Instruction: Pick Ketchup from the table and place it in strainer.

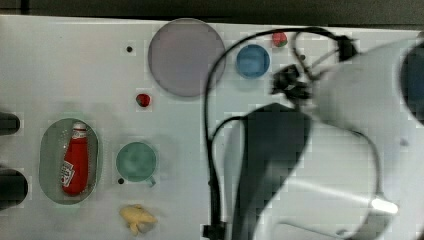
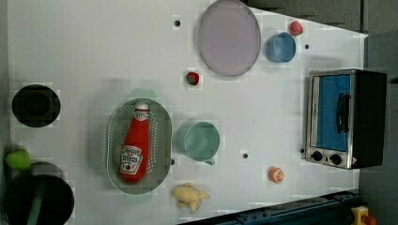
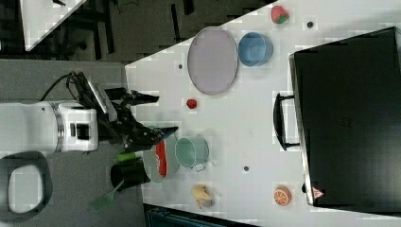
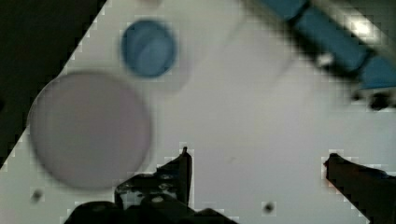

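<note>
While the tool (image 4: pixel 257 156) gapes, Ketchup (image 2: pixel 135 145) lies in strainer (image 2: pixel 162 140)

On the Ketchup (image 2: pixel 134 147) bottle lying in the strainer (image 2: pixel 162 140) we see a white label with dark print, but we cannot read its letters. In the right view a small red and white warning triangle sits at one corner of the black oven (image 3: pixel 347 118); its symbol is unreadable.
</note>
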